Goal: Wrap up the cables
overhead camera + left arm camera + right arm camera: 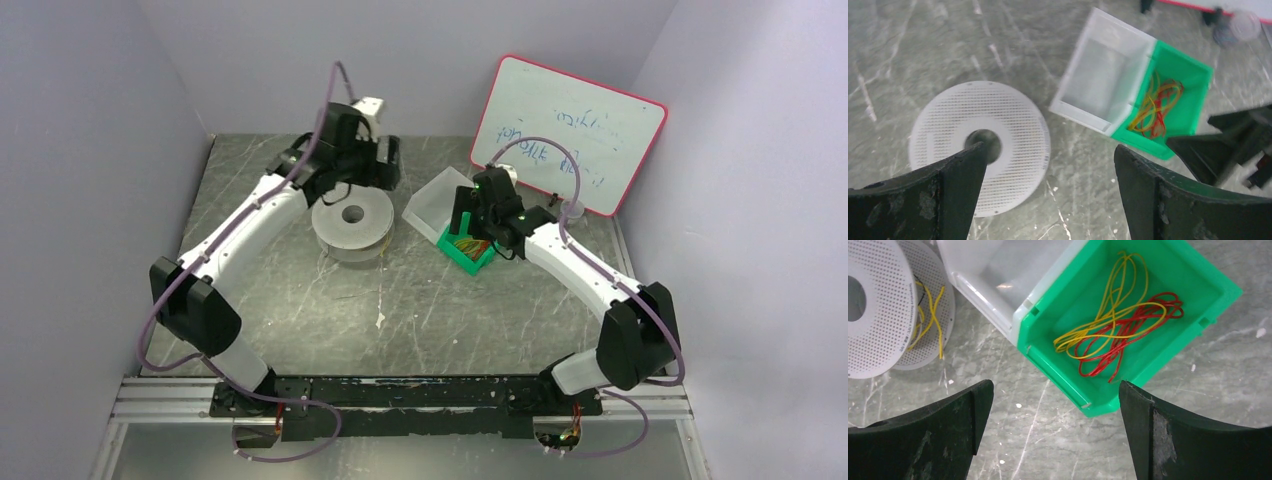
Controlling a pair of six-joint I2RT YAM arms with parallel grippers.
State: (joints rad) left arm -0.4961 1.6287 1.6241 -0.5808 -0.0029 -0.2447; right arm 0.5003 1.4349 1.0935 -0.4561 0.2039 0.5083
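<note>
Hovering empty with jaws apart, the left gripper (1048, 192) hangs over the perforated spool (980, 145), apparently carrying a few wraps. The right gripper (1055, 432), likewise spread, overlooks the green bin (1198, 285); yellow and red cables (1118, 332) remain unwrapped inside.

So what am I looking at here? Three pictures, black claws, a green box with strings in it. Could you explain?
It is one table seen by three cameras. The overhead view shows two white and black robot arms bolted at the near edge. The other two views come from cameras on the wrists, so the dark wedges at the bottom are each arm's own fingers. The left gripper hangs open above a white perforated spool. The right gripper hangs open above a green bin that holds loose yellow and red cables; a yellow one is already on the spool. A clear white bin adjoins the green one, and a whiteboard leans at the back. Neither gripper holds anything.
</note>
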